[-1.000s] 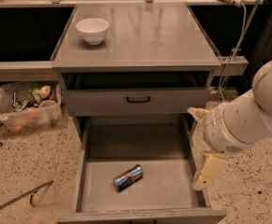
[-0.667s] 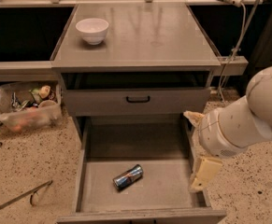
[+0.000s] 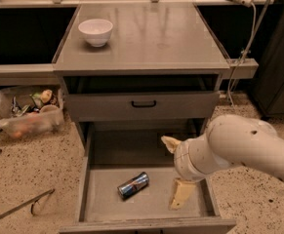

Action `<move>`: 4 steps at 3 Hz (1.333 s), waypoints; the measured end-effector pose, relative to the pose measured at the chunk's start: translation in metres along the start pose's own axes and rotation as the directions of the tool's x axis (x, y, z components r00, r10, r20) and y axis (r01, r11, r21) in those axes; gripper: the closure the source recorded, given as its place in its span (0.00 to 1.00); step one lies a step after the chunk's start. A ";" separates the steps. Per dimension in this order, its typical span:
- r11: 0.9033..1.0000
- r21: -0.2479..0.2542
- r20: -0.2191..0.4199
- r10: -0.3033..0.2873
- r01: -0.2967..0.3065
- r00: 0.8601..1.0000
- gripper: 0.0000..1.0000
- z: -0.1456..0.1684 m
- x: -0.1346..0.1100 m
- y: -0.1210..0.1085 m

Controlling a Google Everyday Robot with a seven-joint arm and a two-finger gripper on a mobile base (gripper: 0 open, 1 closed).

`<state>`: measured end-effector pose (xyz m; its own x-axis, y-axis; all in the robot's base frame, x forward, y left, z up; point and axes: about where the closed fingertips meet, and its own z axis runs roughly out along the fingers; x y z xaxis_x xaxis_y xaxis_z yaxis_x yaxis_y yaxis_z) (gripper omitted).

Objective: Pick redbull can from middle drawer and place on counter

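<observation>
So the redbull can (image 3: pixel 133 185) is lying on its side, a bit diagonal, roughly mid-floor in the pulled-out middle drawer (image 3: pixel 85 179). Near it we've got the gripper (image 3: pixel 169 173) hanging over the drawer, fingers (image 3: pixel 182 194) spread wide with nothing between them, not touching the can. Above that is a shut drawer front (image 3: pixel 180 106) with a black handle, and up on the counter (image 3: pixel 156 38) a white bowl (image 3: pixel 95 31) sits near a back corner.

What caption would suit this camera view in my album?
Robot's open gripper hangs over the pulled-out middle drawer, beside the redbull can lying inside.
</observation>
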<state>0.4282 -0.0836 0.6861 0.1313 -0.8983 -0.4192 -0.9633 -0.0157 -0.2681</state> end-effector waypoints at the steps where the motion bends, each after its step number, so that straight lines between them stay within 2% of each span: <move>1: 1.000 0.010 0.058 -0.013 0.012 0.998 0.00 0.066 -0.004 -0.006; 2: 1.000 0.010 0.058 -0.013 0.012 0.998 0.00 0.066 -0.004 -0.006; 3: 1.000 -0.001 0.087 -0.028 0.028 0.996 0.00 0.086 -0.001 -0.016; 4: 0.998 -0.007 0.161 -0.062 0.064 0.985 0.00 0.126 0.001 -0.034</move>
<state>0.4909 -0.0284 0.5861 0.2268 -0.8132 -0.5359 -0.9545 -0.0763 -0.2882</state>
